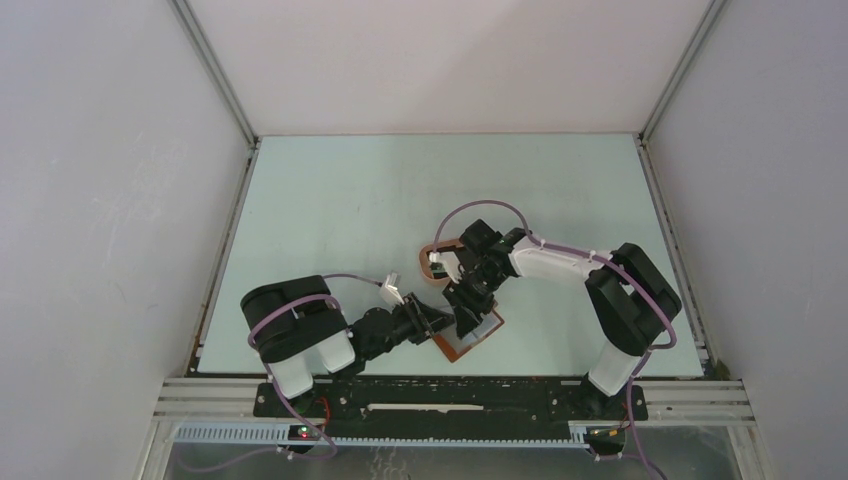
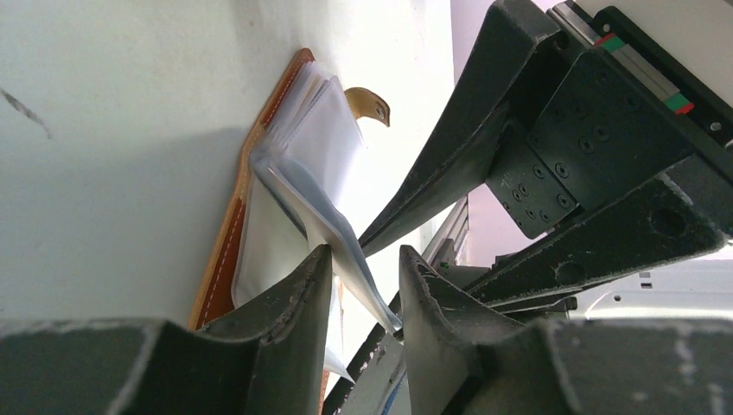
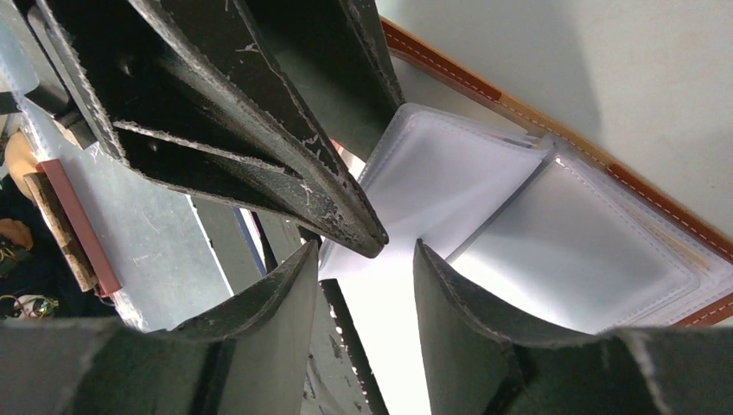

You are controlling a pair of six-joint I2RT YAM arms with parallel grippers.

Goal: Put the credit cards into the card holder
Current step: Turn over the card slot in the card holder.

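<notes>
Card holder: one clear sleeve runs btwn jaws of L gripper, which stand part-open, not clamped on it. R gripper just beside it, jaws apart, nothing held, tips over the fanned sleeves. Holder lies open on tabletop, near front edge, approx ctr, btwn both arms. Snap tab curls up.

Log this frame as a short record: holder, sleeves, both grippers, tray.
card holder: lying open near the arms' bases, brown cover down
sleeves: clear, fanned up, look empty where visible
left gripper: jaws apart, one sleeve between them
right gripper: jaws apart, just over the sleeves, facing the left gripper
oval tray: beyond the holder, partly hidden
</notes>
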